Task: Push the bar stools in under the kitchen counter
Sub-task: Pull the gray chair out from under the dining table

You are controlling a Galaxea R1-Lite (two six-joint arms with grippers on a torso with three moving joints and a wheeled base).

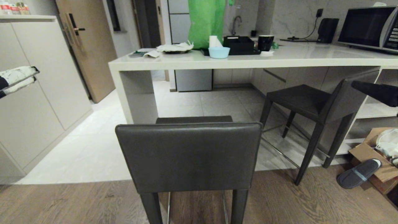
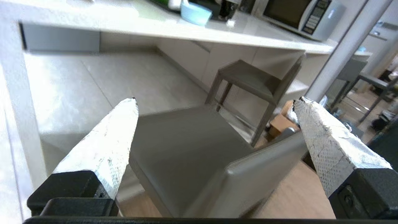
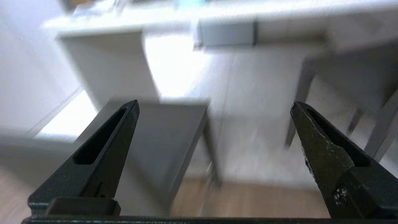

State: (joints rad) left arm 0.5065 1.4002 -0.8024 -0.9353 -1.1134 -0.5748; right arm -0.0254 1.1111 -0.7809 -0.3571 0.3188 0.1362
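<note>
Two dark grey bar stools stand before the pale kitchen counter point(image 1: 248, 60). The near stool point(image 1: 189, 155) is centred in the head view, its backrest towards me and its seat short of the counter edge. The second stool point(image 1: 306, 104) stands to the right, turned at an angle, its seat partly under the slab. My left gripper point(image 1: 34, 74) shows at the left edge with white-wrapped fingers, open and empty. In the left wrist view the near stool's seat point(image 2: 180, 149) shows between the left gripper's fingers. My right gripper point(image 3: 214, 104) is open and empty, by the second stool's backrest.
A tall white cabinet point(image 1: 37, 102) lines the left side. On the counter sit a light blue bowl point(image 1: 219, 52), a black tray point(image 1: 239, 45) and a microwave point(image 1: 370, 28). A cardboard box point(image 1: 367, 152) and a slipper point(image 1: 359, 172) lie on the wood floor at right.
</note>
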